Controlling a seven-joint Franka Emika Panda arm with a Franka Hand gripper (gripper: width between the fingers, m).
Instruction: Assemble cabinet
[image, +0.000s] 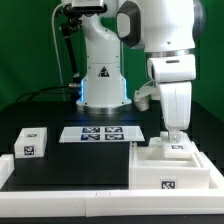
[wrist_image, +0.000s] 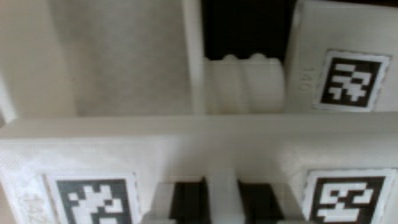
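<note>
Cabinet assembly incomplete.
Claw (image: 172, 134) stood closed, grip unconfirmed, down at the cabinet body (image: 190, 165) on the bench (image: 80, 168), exterior view's right; one tagged block (image: 32, 143) lay well apart, unfitted.

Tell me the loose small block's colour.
White block with black-and-white tags; clearest in exterior view.

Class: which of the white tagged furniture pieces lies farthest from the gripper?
The small white block at the exterior view's left, alone on the black surface. The other white pieces, the cabinet body among them, sit together under the gripper.
</note>
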